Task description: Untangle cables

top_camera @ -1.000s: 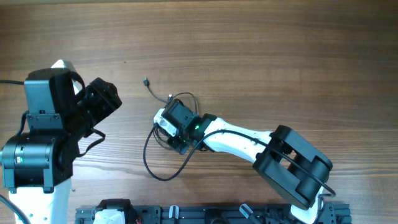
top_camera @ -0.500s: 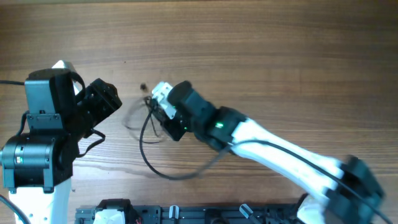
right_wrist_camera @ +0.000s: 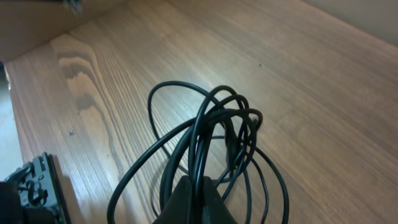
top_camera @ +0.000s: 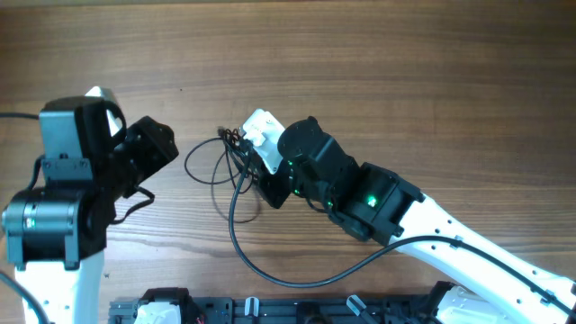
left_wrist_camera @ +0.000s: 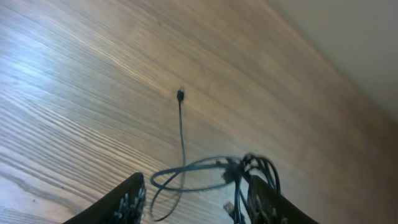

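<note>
a tangled bundle of very thin black flexible cables [right_wrist_camera: 217, 130] is pinched at its near end by the right gripper [right_wrist_camera: 194, 194], whose fingers are pressed together on the strands, and the loops are fanned out ahead of it over the light brown wooden table [top_camera: 378, 72]. the left gripper [left_wrist_camera: 193, 200] is held with its fingers spread and nothing clasped, near the cables on their left side; one loose strand ending in a tiny dark plug [left_wrist_camera: 180, 94] is seen stretched away beyond it
</note>
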`<state>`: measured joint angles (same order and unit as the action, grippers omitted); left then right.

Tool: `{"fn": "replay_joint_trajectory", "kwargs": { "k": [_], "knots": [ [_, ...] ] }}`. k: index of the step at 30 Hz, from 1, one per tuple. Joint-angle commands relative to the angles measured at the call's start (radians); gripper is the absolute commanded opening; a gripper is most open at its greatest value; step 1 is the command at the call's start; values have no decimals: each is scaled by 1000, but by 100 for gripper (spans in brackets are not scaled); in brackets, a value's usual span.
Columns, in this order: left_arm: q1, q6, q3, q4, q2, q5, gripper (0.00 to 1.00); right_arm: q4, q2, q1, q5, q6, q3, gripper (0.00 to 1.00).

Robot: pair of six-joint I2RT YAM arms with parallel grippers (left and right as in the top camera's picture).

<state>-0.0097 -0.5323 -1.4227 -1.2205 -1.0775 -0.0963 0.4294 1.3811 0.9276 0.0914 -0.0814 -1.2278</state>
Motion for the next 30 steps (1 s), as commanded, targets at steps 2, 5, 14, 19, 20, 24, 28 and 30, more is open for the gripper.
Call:
{"fn": "replay_joint_trajectory", "kwargs": {
  "k": [2, 5, 14, 19, 20, 24, 28, 30],
  "knots": [
    [-3, 184, -10, -1, -63, -136, 54, -51, -48, -6, -30, 11, -16, 4],
    [-30, 241, -10, -1, -99, -169, 54, -74, -84, -6, -33, 21, -16, 4],
    [-171, 267, -10, 68, -177, -169, 55, -50, -175, -6, -59, 30, -16, 4],
    [-219, 267, -10, 129, -178, -169, 56, -18, -181, -6, -59, 29, -16, 4],
    [-225, 266, -10, 134, -178, -169, 54, -13, -181, -6, -59, 29, -16, 4],
    [-232, 264, -10, 145, -178, -169, 52, -12, -186, -6, -59, 30, -16, 4],
    [-232, 264, -10, 145, -178, -169, 56, -13, -199, -6, -59, 30, -16, 4],
    [-232, 264, -10, 145, -178, -169, 57, -13, -207, -6, -59, 30, -16, 4]
  ]
}}
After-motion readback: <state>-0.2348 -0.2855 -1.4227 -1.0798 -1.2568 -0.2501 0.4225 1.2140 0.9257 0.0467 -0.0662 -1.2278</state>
